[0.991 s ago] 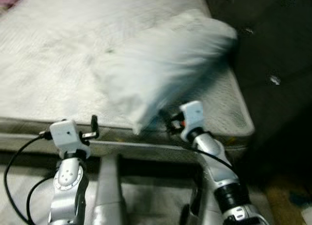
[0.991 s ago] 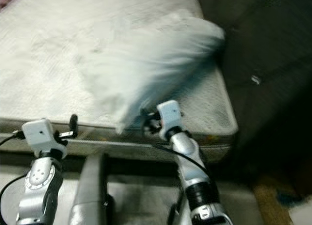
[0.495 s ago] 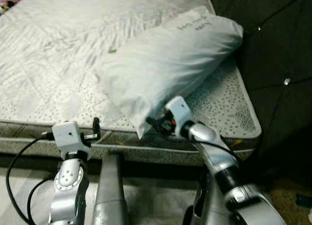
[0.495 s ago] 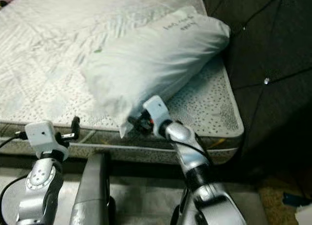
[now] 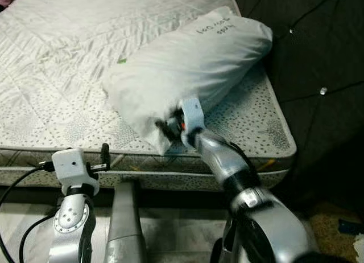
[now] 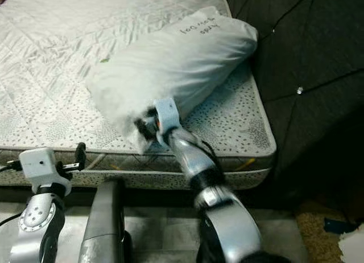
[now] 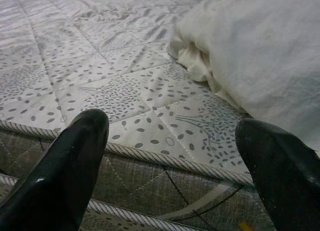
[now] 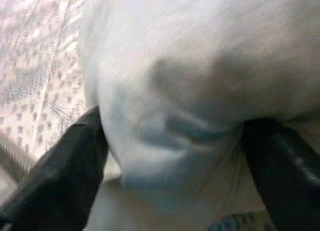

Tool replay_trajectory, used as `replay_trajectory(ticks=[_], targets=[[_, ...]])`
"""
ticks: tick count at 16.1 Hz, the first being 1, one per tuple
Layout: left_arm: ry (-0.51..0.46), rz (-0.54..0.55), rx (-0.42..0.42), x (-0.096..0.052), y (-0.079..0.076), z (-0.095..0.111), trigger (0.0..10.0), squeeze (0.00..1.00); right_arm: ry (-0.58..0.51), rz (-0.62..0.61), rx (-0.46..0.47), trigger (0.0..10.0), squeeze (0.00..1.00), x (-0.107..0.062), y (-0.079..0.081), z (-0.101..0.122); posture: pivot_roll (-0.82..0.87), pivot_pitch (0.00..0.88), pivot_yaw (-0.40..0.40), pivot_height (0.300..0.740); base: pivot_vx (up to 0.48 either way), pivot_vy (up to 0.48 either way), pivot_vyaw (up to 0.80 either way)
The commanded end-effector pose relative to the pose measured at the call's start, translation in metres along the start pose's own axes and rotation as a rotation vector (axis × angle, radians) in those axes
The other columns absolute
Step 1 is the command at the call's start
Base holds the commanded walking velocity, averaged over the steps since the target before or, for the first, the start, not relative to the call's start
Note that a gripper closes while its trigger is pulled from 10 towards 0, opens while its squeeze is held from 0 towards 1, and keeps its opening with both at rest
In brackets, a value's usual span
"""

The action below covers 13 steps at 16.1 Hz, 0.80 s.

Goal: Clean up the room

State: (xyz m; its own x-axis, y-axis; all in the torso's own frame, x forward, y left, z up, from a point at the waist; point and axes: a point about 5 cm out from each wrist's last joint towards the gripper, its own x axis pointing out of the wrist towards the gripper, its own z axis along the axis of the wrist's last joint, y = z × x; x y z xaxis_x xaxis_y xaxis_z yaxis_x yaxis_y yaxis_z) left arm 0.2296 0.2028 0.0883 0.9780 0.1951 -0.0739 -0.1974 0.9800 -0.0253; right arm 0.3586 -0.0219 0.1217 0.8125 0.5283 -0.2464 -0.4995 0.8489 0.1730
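A white pillow (image 5: 187, 64) with dark writing near its far end lies slantwise on the patterned mattress (image 5: 57, 75), close to the headboard. My right gripper (image 5: 166, 126) is pressed into the pillow's near corner at the mattress's front edge. In the right wrist view its fingers (image 8: 75, 166) stand wide apart, open, with the pillow's bunched corner (image 8: 175, 116) between them. My left gripper (image 5: 104, 155) hovers open in front of the mattress's front edge, left of the pillow. In the left wrist view the pillow (image 7: 260, 56) lies beyond its fingertips (image 7: 80, 141).
A dark tufted headboard (image 5: 318, 58) rises along the mattress's right side. On the floor at lower right lie a small blue scrap (image 5: 347, 226) and something white. A grey part of my body (image 5: 126, 229) stands between the arms.
My right gripper has moved forward and left into the pillow's near corner. The view has shifted slightly and sharpened. The left arm has barely moved.
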Motion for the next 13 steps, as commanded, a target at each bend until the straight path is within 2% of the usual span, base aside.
replay_trajectory(ticks=[1, 4, 5, 8, 13], targets=[[0.001, 0.018, 0.015, -0.001, 0.005, 0.002, 10.0, 0.0, -0.043, 0.005, 0.066, 0.0, 0.0, 0.008, 0.016, 0.016, 0.21, 0.066, -0.02, 0.491, 0.0, 0.0, 0.0], [0.002, 0.019, 0.019, 0.0, 0.007, 0.003, 10.0, 0.0, -0.05, -0.033, 0.105, 0.0, 0.0, 0.01, 0.018, 0.018, 0.21, 0.055, -0.012, 0.491, 0.0, 0.0, 0.0], [0.007, 0.014, 0.023, 0.002, 0.006, 0.004, 10.0, 0.0, -0.031, -0.112, 0.145, 0.0, 0.0, 0.008, 0.007, 0.009, 0.21, 0.055, -0.008, 0.491, 0.0, 0.0, 0.0], [0.009, 0.011, 0.021, 0.005, 0.003, 0.004, 10.0, 0.0, -0.013, -0.189, 0.161, 0.0, 0.0, 0.005, -0.006, -0.001, 0.21, 0.05, -0.005, 0.491, 0.0, 0.0, 0.0], [0.008, 0.011, 0.022, 0.009, 0.002, 0.005, 10.0, 0.0, -0.02, -0.218, 0.159, 0.0, 0.0, 0.004, -0.013, -0.004, 0.22, 0.039, -0.002, 0.491, 0.0, 0.0, 0.0]])
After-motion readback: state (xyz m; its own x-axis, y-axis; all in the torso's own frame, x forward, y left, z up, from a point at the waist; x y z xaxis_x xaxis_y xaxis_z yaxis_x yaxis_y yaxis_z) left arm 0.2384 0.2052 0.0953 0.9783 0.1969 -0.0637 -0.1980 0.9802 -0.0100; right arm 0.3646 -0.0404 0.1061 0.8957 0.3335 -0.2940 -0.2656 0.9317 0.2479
